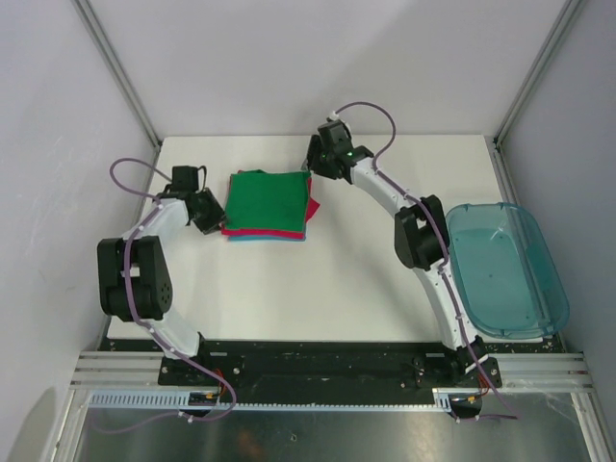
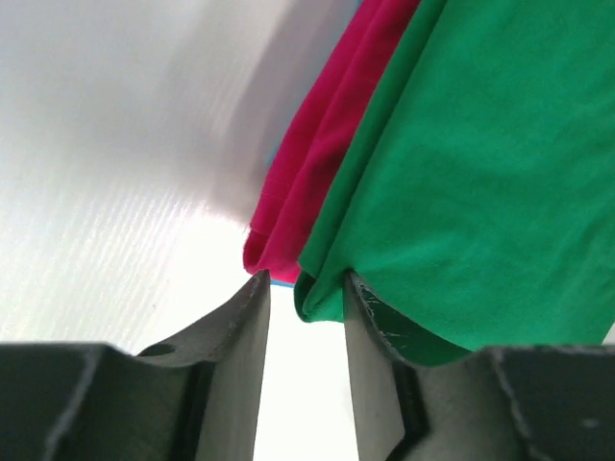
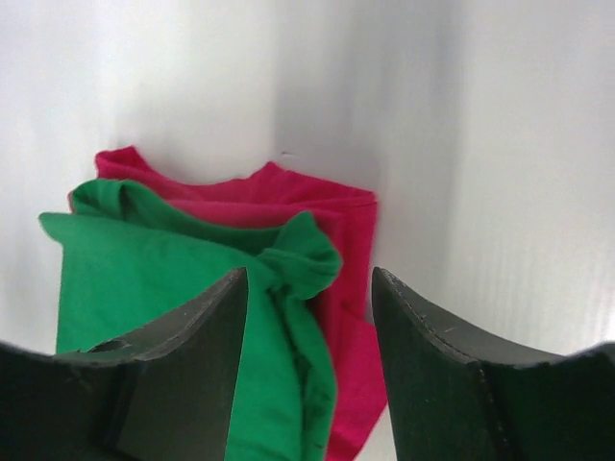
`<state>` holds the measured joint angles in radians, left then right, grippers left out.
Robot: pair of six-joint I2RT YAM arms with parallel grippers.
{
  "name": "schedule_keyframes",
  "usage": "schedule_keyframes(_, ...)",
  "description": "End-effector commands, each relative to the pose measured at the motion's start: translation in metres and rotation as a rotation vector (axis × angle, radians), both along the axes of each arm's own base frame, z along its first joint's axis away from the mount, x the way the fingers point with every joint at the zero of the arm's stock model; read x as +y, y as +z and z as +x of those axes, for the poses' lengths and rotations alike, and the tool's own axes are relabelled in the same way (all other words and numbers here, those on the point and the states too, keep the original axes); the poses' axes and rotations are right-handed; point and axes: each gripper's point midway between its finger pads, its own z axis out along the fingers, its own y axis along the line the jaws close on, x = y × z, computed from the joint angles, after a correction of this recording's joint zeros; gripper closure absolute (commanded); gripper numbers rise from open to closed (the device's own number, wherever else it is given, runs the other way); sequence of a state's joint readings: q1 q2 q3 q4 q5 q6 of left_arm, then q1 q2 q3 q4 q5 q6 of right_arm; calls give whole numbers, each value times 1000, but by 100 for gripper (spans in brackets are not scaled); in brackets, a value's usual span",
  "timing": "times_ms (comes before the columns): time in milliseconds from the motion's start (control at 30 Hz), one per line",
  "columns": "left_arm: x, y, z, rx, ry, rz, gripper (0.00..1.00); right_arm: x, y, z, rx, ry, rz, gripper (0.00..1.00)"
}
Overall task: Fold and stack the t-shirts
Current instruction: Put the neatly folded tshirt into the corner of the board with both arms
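Note:
The t-shirts lie in a folded stack at the table's back left: green t-shirt (image 1: 268,200) on top, magenta-red t-shirt (image 1: 311,208) under it, and a thin light blue edge (image 1: 252,237) at the bottom. My left gripper (image 1: 214,218) is open at the stack's left edge. In the left wrist view (image 2: 306,286) a green corner (image 2: 322,293) sits at its tips, with magenta (image 2: 288,221) beside it. My right gripper (image 1: 316,170) is open above the stack's far right corner. In the right wrist view (image 3: 307,280) green (image 3: 288,254) and magenta (image 3: 346,230) cloth show between its jaws.
A translucent blue-green plastic bin (image 1: 505,269) stands at the table's right edge beside the right arm. White walls and metal posts enclose the back and sides. Bare white table (image 1: 318,289) lies in front of the stack.

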<state>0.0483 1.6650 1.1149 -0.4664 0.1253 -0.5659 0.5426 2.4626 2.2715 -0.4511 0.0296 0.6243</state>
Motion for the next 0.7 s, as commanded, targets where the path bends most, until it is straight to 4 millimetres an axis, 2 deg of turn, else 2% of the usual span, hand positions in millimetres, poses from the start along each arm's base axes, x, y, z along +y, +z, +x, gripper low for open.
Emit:
schedule_keyframes(0, 18, 9, 4, -41, 31, 40, 58, -27, 40, 7, -33, -22, 10, 41)
schedule_keyframes(133, 23, 34, 8, -111, 23, 60, 56, -43, 54, 1, -44, -33, -12, 41)
schedule_keyframes(300, 12, 82, 16, -240, -47, 104, 54, -55, 64, -10, -41, -48, -26, 42)
schedule_keyframes(400, -14, 106, 20, -304, -128, 122, 53, -67, 65, -18, -33, -67, -42, 43)
schedule_keyframes(467, -31, 112, 23, -318, -175, 121, 53, -75, 67, -23, -28, -75, -41, 43)
schedule_keyframes(567, -63, 113, 26, -321, -268, 84, 53, -87, 67, -34, -16, -90, -46, 43)
schedule_keyframes(667, -106, 106, 26, -307, -379, 60, 54, -102, 63, -44, 0, -113, -55, 43)
